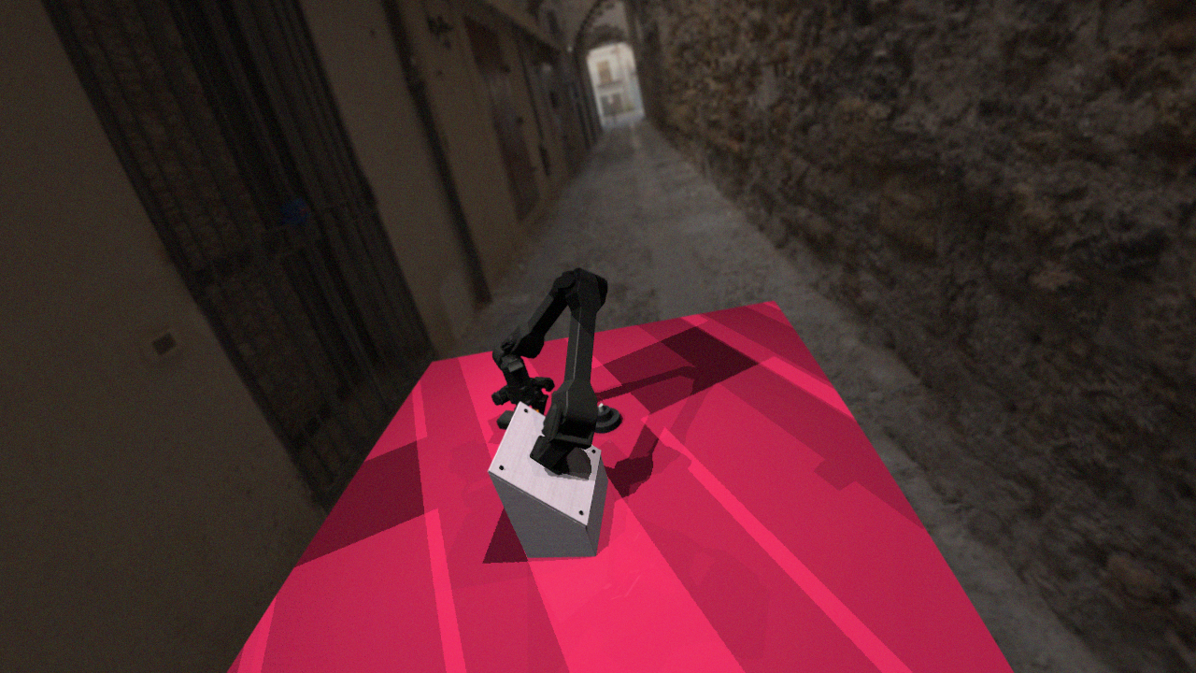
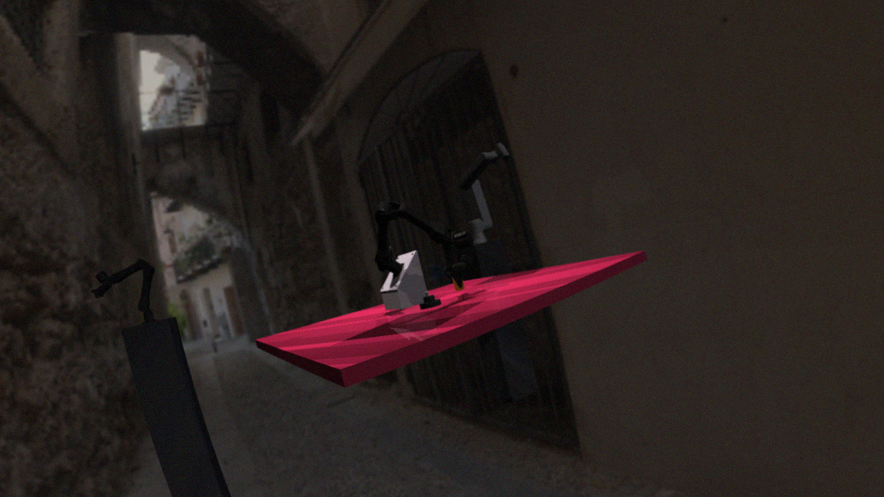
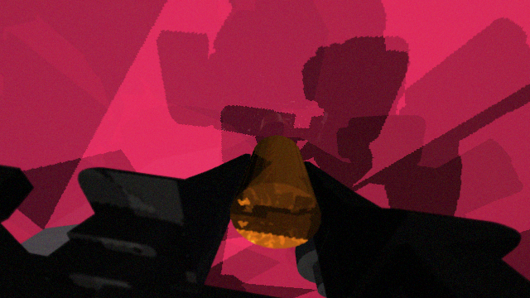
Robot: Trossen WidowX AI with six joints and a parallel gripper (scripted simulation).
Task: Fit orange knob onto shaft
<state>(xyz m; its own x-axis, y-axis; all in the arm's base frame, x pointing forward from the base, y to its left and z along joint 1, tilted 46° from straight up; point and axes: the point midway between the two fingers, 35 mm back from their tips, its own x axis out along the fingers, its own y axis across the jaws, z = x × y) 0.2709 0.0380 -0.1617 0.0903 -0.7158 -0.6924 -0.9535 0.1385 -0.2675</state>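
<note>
The orange knob (image 3: 277,199) (image 2: 456,286) is upright between the fingers, seen from above in the wrist view. Its underside and hole are hidden. My gripper (image 3: 276,162) (image 2: 458,281) is shut on it, a finger on each side. In the exterior view the knob appears slightly above the table; in the top view it is mostly hidden by the arm and base. The dark round pedestal (image 1: 609,419) (image 2: 430,302) stands beside the arm's base, apart from the knob; part of it (image 3: 307,263) shows behind the right finger in the wrist view. The shaft's flat side cannot be made out.
The pale sloped base box (image 1: 548,519) (image 2: 412,289) carries the arm and stands close to the pedestal. A red-pink table (image 1: 635,619) (image 2: 371,353) lies under everything, with strong shadows across it. Other dark arms on stands appear beyond the table in the exterior view.
</note>
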